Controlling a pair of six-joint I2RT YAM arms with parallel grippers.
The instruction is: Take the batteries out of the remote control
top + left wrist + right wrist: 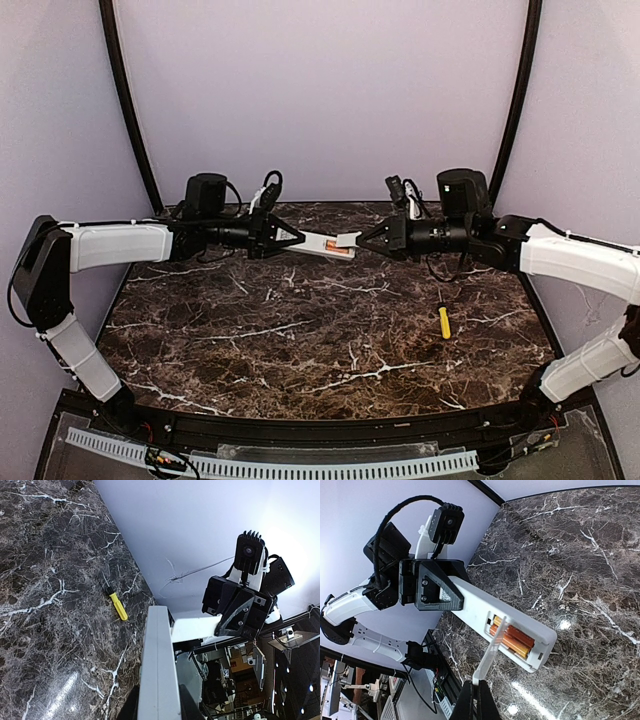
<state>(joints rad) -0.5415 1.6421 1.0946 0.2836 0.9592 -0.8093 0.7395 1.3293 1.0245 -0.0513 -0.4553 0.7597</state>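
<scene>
Top view: the left end effector [296, 238] is closed on the remote control [325, 245], holding it above the desk [300, 340]. The right end effector [364, 239] pinches the cover piece [348, 239].

Left wrist view: a yellow screwdriver [119, 606] lies well apart on the desk.

Right wrist view: both batteries [512, 637] sit in the open bay, with the cover tilted over them. The step in hand seems to be removing the cover. The next move probably calls for putting the cover aside and then prying one battery out.
</scene>
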